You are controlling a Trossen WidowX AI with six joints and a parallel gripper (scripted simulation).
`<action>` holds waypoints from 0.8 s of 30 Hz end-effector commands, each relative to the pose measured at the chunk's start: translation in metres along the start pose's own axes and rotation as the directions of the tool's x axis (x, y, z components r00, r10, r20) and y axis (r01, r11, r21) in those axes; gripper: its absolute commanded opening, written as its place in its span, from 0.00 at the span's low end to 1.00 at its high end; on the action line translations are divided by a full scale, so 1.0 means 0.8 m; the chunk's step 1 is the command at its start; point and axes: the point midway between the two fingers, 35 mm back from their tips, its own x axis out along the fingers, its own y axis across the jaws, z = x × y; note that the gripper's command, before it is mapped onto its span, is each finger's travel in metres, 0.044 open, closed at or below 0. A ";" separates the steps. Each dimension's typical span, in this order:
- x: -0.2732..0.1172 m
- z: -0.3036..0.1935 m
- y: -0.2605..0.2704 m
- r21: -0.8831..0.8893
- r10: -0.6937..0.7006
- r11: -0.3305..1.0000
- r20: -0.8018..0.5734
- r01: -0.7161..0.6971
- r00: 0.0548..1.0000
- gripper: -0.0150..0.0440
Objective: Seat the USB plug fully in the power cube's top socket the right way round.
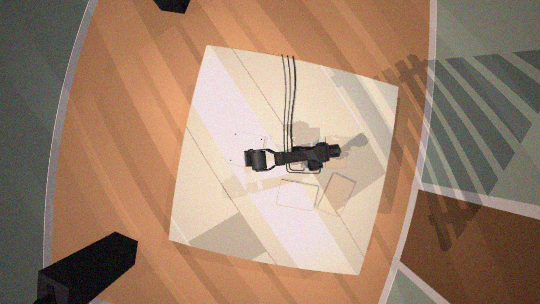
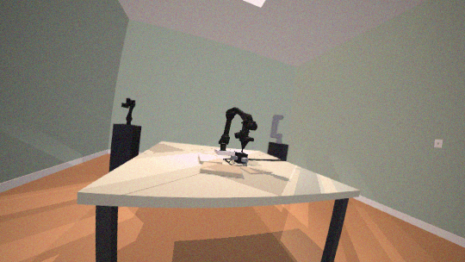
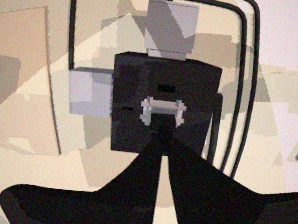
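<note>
Wrist view: the plug (image 3: 161,110) sits pale in the socket on top of the black cube (image 3: 165,102), with the arm's jaws pinched nearly shut on it from above. Dark cables (image 3: 242,63) loop round the cube on the cream tabletop (image 1: 225,220).

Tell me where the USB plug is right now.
In the wrist view, the USB plug sits mid-frame on top of the black power cube, pinched by the gripper, with cables looping around.
</note>
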 end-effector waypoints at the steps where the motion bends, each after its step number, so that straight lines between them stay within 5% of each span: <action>1: -0.006 0.000 0.000 0.000 0.003 1.000 0.000 -0.003 1.000 0.25; 24: -0.025 0.000 0.000 0.000 0.003 1.000 0.000 -0.003 1.000 0.25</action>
